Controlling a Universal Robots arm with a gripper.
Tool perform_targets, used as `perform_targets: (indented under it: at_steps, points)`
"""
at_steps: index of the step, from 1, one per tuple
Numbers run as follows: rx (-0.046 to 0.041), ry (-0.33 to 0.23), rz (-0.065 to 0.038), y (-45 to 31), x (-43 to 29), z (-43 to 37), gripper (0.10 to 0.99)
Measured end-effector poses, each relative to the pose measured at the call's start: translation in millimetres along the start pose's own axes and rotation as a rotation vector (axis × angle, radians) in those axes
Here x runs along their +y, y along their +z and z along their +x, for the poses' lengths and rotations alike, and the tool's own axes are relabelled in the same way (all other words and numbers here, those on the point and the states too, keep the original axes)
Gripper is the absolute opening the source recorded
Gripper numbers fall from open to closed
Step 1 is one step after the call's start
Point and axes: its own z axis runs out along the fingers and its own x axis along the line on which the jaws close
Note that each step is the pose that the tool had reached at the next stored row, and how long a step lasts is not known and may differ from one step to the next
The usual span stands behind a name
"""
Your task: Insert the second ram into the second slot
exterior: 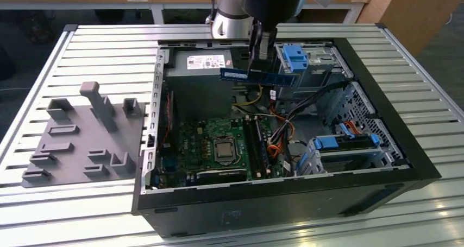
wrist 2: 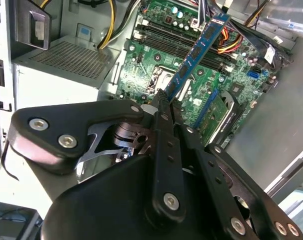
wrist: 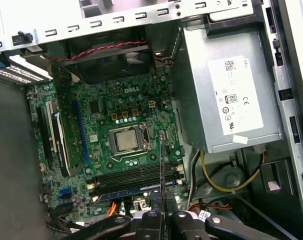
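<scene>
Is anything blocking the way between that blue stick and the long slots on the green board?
Nothing visible does. The gripper holds the second ram in the air above the open case, and the dark memory slots below lie uncovered. The orange cables run beside the slots, not across them.

A silver table [exterior: 101,46] with ridges holds a big black computer case [exterior: 290,209], lying open. A grey tray [exterior: 78,161] with pegs sits just beside the case, on the exterior view's left.
</scene>
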Motion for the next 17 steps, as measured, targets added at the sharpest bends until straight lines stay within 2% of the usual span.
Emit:
perform_targets:
  at_steps: [17]
  points:
    - [-0.0026, 0.072, 0.001, 0.3, 0.0, 0.0, 0.137]
